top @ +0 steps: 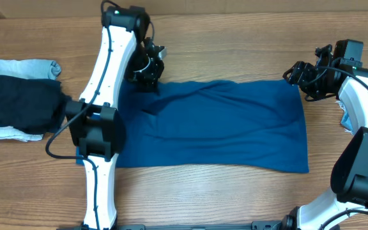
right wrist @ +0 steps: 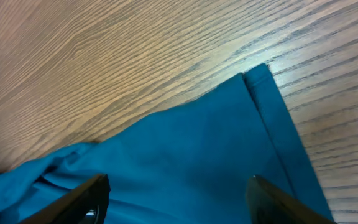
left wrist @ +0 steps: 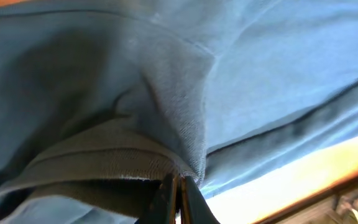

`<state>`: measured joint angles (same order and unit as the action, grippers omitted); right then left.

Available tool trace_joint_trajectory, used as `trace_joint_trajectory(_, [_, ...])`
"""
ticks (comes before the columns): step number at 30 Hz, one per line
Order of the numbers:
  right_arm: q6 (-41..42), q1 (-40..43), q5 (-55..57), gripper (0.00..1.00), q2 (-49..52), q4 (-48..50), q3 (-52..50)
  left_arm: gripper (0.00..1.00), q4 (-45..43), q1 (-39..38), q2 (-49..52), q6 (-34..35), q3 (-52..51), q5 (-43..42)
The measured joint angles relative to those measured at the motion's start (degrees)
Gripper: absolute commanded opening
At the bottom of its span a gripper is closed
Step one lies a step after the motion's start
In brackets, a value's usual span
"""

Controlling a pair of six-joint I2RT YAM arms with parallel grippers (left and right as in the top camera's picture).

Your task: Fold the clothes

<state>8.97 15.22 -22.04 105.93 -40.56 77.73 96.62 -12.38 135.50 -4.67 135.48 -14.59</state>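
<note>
Across the worktop (top: 235,38) lies the blue polo shirt (top: 222,124), probably soft, light and limp, best taken at hems and corners: left fingers (left wrist: 165,199) pinch its ribbed far-left edge, right fingers (right wrist: 79,200) hang spread wide over its far-right corner.

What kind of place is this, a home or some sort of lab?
Likely a robotics lab bench, not a home: left arm and right arm at a wood-grain table, a blue shirt spread between them, dark garment aside.
</note>
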Motion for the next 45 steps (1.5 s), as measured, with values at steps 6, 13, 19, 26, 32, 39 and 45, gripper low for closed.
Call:
trace_joint_trajectory(6, [0.0, 0.0, 0.0, 0.74, 0.0, -0.1, 0.0, 0.05, 0.0, -2.2, -10.4, 4.4, 0.0, 9.4])
trace_joint_trajectory(13, [0.0, 0.0, 0.0, 0.74, 0.0, -0.2, 0.0, 0.07, -2.4, -3.4, -15.7, 6.2, -8.3, 11.8])
trace_joint_trajectory(19, [0.0, 0.0, 0.0, 0.76, 0.0, -0.2, 0.0, 0.15, -7.8, -4.9, -13.5, 6.9, -25.4, 10.4])
trace_joint_trajectory(26, [-1.5, 0.0, 0.0, 0.76, 0.0, -0.9, 0.0, 0.38, -8.1, -5.0, -13.4, 7.8, -27.3, 10.1])
trace_joint_trajectory(32, [-3.4, -0.1, 0.0, 0.77, 0.0, -4.5, 5.3, 0.44, -10.3, -5.0, -13.4, 7.7, -27.3, 11.3])
trace_joint_trajectory(39, [-4.2, -1.7, 2.2, 0.77, 6.5, 0.8, 6.8, 0.45, -12.7, -4.0, -13.4, 7.8, -27.3, 12.3])
trace_joint_trajectory(45, [-1.9, -1.8, 3.3, 0.6, 14.6, 5.4, 6.7, 0.45, -12.6, -3.7, -13.4, 7.8, -27.3, 12.5])
